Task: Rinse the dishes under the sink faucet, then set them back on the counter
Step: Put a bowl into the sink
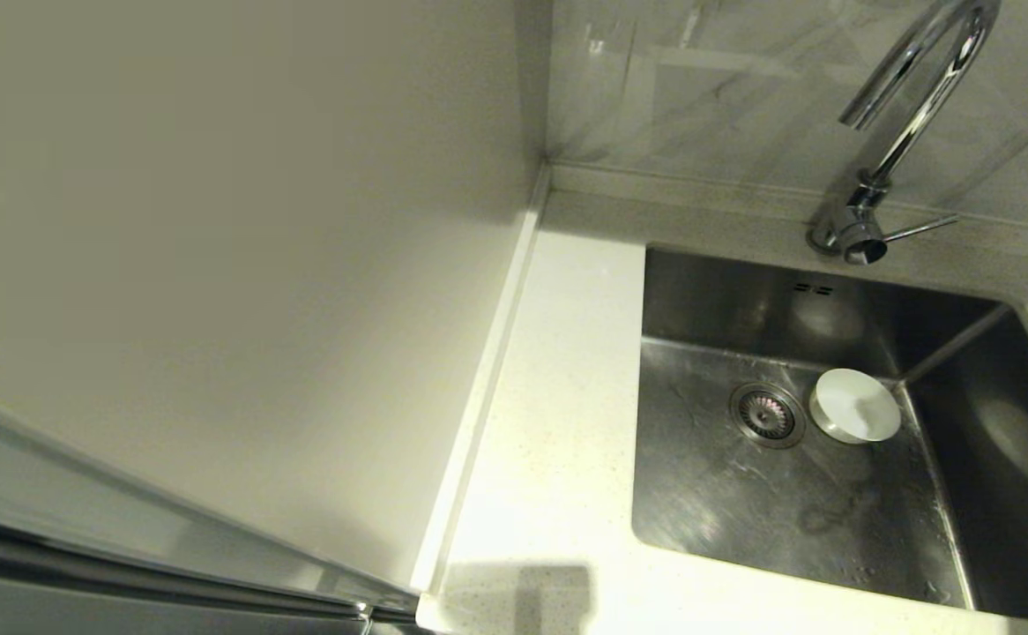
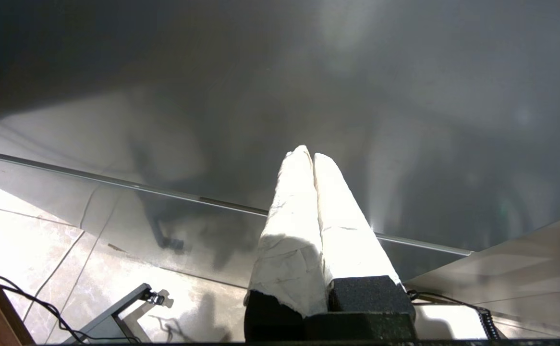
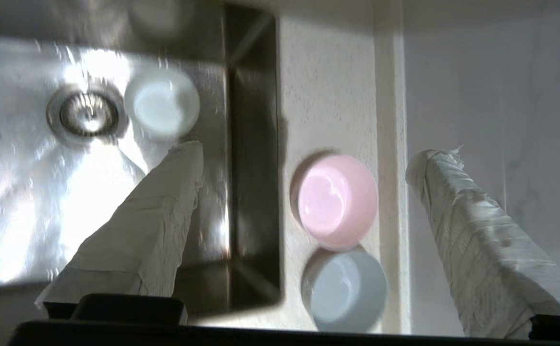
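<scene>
Two grippers are recorded: right gripper (image 3: 304, 158) spread wide, nothing held, above the counter (image 3: 325, 91) edge beside the sink (image 3: 20, 202); left gripper (image 2: 309, 156) pressed closed, empty, parked low. Pink dish (image 3: 337, 200) and blue-grey dish (image 3: 345, 290) are seen touching on the counter — white dish (image 1: 855, 405) lies in the sink beside the drain (image 1: 766, 413), below the faucet (image 1: 911, 106).

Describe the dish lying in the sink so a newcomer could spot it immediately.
Find the rectangular stainless steel sink, then its round drain strainer. Right beside the strainer lies a small round grey-white dish. It alone sits in the basin; the pale pink dish and blue-grey dish rest on the counter.
</scene>
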Available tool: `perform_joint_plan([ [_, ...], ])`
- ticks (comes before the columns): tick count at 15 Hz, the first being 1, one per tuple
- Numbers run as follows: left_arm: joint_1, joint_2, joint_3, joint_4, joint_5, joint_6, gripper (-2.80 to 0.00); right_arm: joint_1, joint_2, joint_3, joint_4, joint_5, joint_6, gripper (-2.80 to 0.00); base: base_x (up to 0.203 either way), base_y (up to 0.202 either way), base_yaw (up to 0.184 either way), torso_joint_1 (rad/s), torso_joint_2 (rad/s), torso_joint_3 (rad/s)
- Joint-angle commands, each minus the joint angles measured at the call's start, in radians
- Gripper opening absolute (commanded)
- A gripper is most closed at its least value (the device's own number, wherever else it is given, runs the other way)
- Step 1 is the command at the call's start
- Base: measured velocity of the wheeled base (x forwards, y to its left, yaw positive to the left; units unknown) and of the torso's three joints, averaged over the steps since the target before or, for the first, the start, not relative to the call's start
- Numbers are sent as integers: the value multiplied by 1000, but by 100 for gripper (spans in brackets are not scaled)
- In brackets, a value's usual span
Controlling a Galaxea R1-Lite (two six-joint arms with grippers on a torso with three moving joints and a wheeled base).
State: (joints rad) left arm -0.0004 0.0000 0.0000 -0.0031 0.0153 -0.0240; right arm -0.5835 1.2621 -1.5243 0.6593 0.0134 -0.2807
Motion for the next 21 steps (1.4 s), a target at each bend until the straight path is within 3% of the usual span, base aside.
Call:
perform_joint_plan([
  [1, 0, -3, 0, 0, 0, -1, -280, -52, 90, -97, 113, -18, -27, 0, 0, 0, 0, 0, 0, 0],
  [2, 0, -3, 0, 0, 1, -1, -280, -89, 95, -110, 152, -39, -47, 0, 0, 0, 0, 0, 0, 0],
  [4, 0, -3, 0, 0, 0, -1, -280, -158, 109, -121, 228, -50, -162, 0, 0, 0, 0, 0, 0, 0],
  [8, 0, -3, 0, 0, 1, -1, -280, -253, 172, -162, 438, -41, -176, 0, 0, 0, 0, 0, 0, 0],
  [9, -1, -3, 0, 0, 0, -1, -280, -260, 189, -171, 481, 5, -173, 0, 0, 0, 0, 0, 0, 0],
  [11, 0, -3, 0, 0, 0, -1, -280, -264, 220, -146, 495, 101, -137, 0, 0, 0, 0, 0, 0, 0],
  [21, 0, -3, 0, 0, 1, -1, -280, -272, 608, -287, 427, 175, -125, 0, 0, 0, 0, 0, 0, 0],
])
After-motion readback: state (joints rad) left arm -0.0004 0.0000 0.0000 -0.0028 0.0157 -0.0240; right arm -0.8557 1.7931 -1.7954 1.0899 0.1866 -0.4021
